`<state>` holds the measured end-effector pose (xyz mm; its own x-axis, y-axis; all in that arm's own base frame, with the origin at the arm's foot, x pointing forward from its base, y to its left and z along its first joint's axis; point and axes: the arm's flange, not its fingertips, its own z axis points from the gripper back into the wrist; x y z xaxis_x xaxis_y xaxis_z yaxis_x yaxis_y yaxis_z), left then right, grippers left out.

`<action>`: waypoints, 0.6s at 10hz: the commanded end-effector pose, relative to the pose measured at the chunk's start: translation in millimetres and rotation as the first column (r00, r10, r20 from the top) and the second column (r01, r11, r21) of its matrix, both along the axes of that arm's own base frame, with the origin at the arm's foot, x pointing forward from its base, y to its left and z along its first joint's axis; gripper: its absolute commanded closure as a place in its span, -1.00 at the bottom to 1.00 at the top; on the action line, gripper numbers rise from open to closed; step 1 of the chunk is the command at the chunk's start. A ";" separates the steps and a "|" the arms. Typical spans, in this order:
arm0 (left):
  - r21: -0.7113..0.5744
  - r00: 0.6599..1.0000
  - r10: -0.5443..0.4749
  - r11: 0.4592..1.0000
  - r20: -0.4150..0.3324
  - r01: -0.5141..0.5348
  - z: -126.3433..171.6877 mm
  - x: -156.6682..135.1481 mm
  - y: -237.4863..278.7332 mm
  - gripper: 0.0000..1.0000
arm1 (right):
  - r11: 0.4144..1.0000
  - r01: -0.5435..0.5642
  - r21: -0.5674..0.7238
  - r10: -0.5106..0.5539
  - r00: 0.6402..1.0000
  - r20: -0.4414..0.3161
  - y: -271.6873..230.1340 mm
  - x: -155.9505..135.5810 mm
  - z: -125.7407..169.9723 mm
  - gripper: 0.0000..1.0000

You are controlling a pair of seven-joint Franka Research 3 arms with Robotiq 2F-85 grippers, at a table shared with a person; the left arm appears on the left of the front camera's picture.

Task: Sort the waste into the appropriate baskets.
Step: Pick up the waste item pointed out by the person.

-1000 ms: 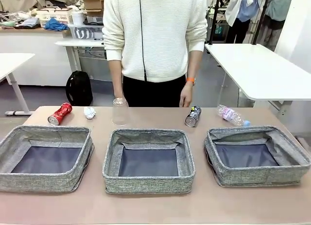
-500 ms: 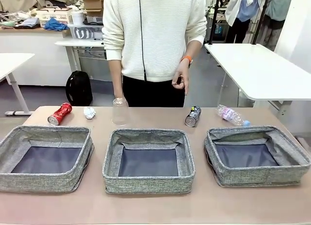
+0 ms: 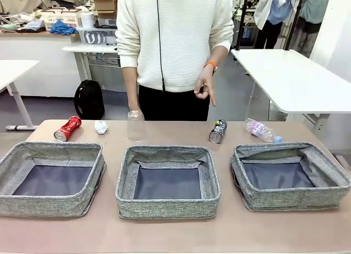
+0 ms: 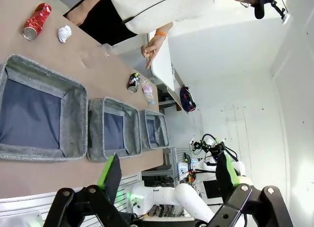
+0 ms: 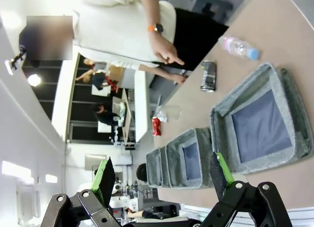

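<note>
Along the table's far edge lies the waste: a crushed red can [image 3: 67, 128], a white paper ball [image 3: 101, 127], an upturned clear cup [image 3: 135, 125], a dark crushed can [image 3: 218, 131] and a clear bottle [image 3: 260, 130] with a blue cap. In front of them stand three grey baskets, left [image 3: 44, 205], middle [image 3: 167, 208] and right [image 3: 296, 198], all with bare dark bottoms. My left gripper [image 4: 168, 174] hangs open high above the table, holding nothing. My right gripper [image 5: 162, 177] is open too, well clear of the bottle [image 5: 238, 47] and dark can [image 5: 208, 76].
A person in a white sweater stands at the far edge, one hand [image 3: 205, 89] raised at waist height above the dark can. White tables stand behind to the left and right. Bare tabletop [image 3: 175, 235] runs in front of the baskets.
The person's hand has lifted from beside the dark can up to waist height. The waste, the baskets and both grippers stay as they were.
</note>
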<state>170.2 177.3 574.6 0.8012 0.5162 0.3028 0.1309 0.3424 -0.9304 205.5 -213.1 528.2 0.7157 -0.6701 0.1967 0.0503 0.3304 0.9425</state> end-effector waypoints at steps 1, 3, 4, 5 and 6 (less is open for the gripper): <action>0.000 1.000 -0.009 1.000 0.027 0.009 3.2 1.8 0.5 -1.00 | 1.000 0.000 0.001 0.000 1.000 0.000 0.2 0.4 0.2 -1.00; 0.000 1.000 -0.009 1.000 0.027 0.009 3.2 1.8 0.5 -1.00 | 0.958 0.055 -0.281 -0.092 0.989 -0.117 51.2 26.4 18.7 -1.00; 0.000 1.000 -0.009 1.000 0.027 0.009 3.2 1.8 0.5 -1.00 | 0.929 0.007 -0.370 -0.050 0.993 -0.108 85.0 43.0 33.7 -1.00; 0.000 1.000 -0.009 1.000 0.027 0.009 3.2 1.8 0.5 -1.00 | 0.882 -0.081 -0.464 0.015 0.990 -0.143 119.3 62.4 43.2 -1.00; 0.000 1.000 -0.009 1.000 0.027 0.009 3.2 1.8 0.5 -1.00 | 0.842 -0.177 -0.509 0.102 0.980 -0.172 148.3 80.7 45.2 -1.00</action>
